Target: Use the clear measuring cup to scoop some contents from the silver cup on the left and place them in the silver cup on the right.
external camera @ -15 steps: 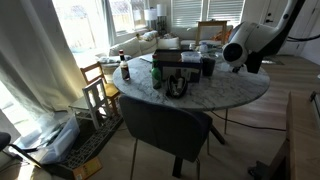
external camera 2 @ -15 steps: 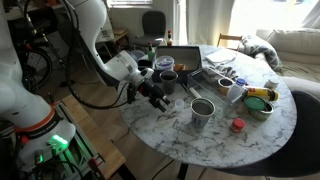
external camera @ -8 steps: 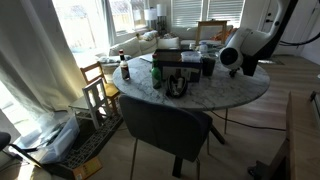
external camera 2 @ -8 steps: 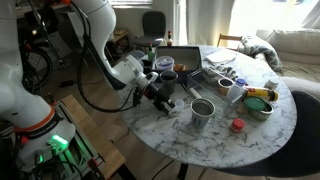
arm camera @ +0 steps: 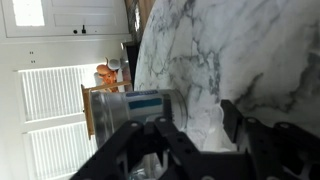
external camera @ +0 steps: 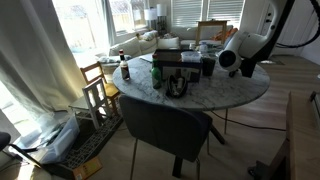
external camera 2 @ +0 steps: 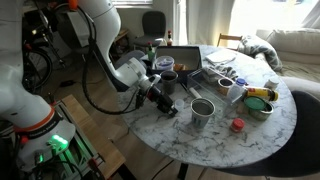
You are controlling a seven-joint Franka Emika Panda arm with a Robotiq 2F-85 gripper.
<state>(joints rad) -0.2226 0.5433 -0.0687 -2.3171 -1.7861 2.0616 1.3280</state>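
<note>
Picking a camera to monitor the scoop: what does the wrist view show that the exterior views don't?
Wrist view only: the gripper close up over the marble, with a silver cup just beyond it. Only in an exterior view: the arm, the whole round table, a red lid, a bowl. Both: the gripper, the marble top and a silver cup.

- White marble with grey veins: table [external camera 2: 215, 145], in both exterior views and the wrist view.
- Shiny silver: cup [external camera 2: 203, 112].
- Red: small lid [external camera 2: 238, 125].
- Yellow: item beside the bowl [external camera 2: 262, 95].
- White shell: robot arm [external camera 2: 100, 25]; black: gripper [external camera 2: 168, 104].
- Green glow: robot arm's base.
- Dark grey: padded chair [external camera: 160, 125]; pale wood: slatted chair [external camera: 95, 85].
- Off-white, plain: curtain [external camera: 40, 60].
- Silver with a blue band: metal container [arm camera: 130, 105], wrist view.
- White, ribbed with slats: window coverings [arm camera: 45, 100].
</note>
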